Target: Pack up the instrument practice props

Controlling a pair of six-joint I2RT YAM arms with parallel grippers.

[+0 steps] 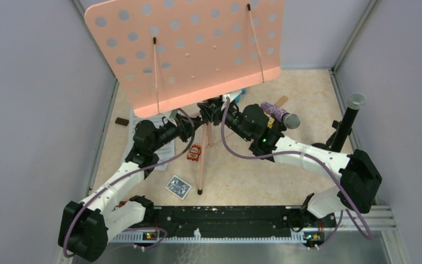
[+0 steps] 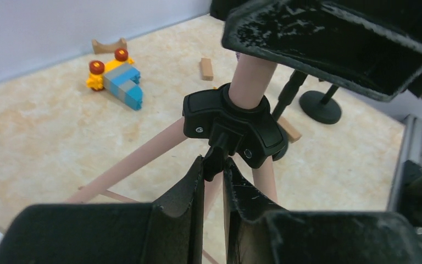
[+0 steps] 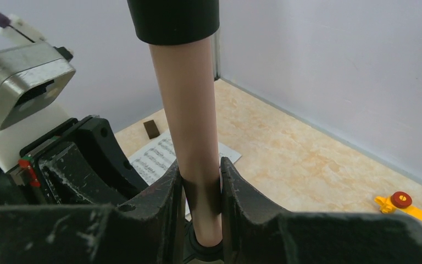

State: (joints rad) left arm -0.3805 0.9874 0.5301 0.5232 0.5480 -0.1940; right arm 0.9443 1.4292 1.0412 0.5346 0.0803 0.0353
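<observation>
Salmon-pink perforated metal music rack [image 1: 187,49] upright, above both grippers; right gripper [image 3: 200,184] jaws clamp its pink round pole [image 3: 187,110]; left gripper [image 2: 214,173] jaws narrow, pinching tab under black plastic tripod hub [image 2: 233,124]; step probably folding tripod; next: steady pole, slide hub.

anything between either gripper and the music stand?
Nothing visible. Both are on the music stand: the right gripper clamps the pink pole, and the left gripper pinches a tab under the black tripod hub.
</observation>
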